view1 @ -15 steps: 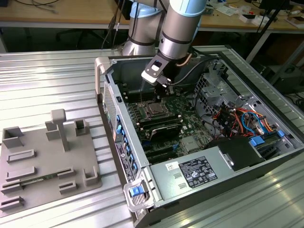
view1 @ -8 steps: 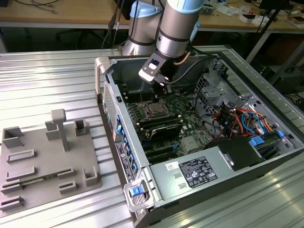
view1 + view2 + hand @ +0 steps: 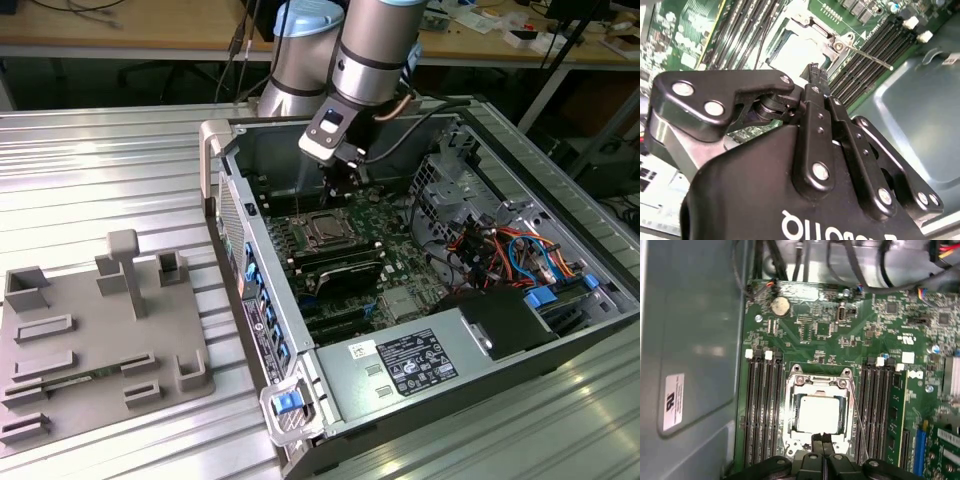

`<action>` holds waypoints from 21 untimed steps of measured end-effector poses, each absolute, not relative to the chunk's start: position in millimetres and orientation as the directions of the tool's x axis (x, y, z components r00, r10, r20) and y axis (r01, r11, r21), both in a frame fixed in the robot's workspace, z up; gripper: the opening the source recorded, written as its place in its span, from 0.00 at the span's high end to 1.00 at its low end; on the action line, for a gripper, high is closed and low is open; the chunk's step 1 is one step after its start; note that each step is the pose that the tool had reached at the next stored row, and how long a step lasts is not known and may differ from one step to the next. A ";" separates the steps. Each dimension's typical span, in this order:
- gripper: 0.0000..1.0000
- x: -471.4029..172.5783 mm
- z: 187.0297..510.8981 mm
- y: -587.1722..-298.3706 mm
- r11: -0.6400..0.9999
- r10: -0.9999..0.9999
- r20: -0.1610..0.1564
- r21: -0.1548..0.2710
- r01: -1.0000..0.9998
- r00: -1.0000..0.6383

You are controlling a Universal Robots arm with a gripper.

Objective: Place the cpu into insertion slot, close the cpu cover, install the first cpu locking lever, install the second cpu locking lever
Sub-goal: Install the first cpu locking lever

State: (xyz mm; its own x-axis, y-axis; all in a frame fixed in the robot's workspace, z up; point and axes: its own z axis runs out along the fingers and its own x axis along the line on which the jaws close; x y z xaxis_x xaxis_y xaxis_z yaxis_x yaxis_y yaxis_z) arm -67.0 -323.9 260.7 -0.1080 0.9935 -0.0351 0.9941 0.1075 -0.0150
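- The claw (image 3: 822, 440) hung low inside an open computer case (image 3: 230, 160), its two black metal fingers pressed together with nothing seen between them. I judged them closed to make one narrow tip for pushing rather than gripping.
- Just beyond the claw tips, the cpu (image 3: 819, 412) sat flat in the insertion slot (image 3: 324, 230). It was a small square chip with a smooth, pale silver top.
- The cpu cover (image 3: 818, 382), a thin silver metal frame with a cut-out centre, appeared to lie down around the chip, which showed through the opening.
- Beside the claw, a locking lever (image 3: 856, 410), a thin bare wire rod, stood out at a slant from the socket, so it looked unlatched.
- Long, narrow black memory slots (image 3: 762, 410) flanked the socket on both sides, on a green circuit board (image 3: 825, 330) crowded with small parts.
- Well away from the claw, the case rested on a ribbed metal bench (image 3: 100, 160).
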 end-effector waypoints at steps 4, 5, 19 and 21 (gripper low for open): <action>0.89 -67.0 260.6 -323.9 0.204 0.978 -0.035 -0.015 0.979 -0.205; 0.89 -67.0 260.6 -323.9 0.223 0.974 -0.035 -0.015 0.975 -0.223; 0.89 -67.0 260.6 -323.9 0.444 0.895 -0.035 -0.015 0.896 -0.444; 0.89 -67.0 260.6 -323.9 0.467 0.884 -0.035 -0.015 0.884 -0.467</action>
State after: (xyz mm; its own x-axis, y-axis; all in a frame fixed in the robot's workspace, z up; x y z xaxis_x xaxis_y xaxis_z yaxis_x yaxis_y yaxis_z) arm -67.0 -323.9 260.6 -0.4667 0.8837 -0.0352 0.8844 0.4665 -0.0148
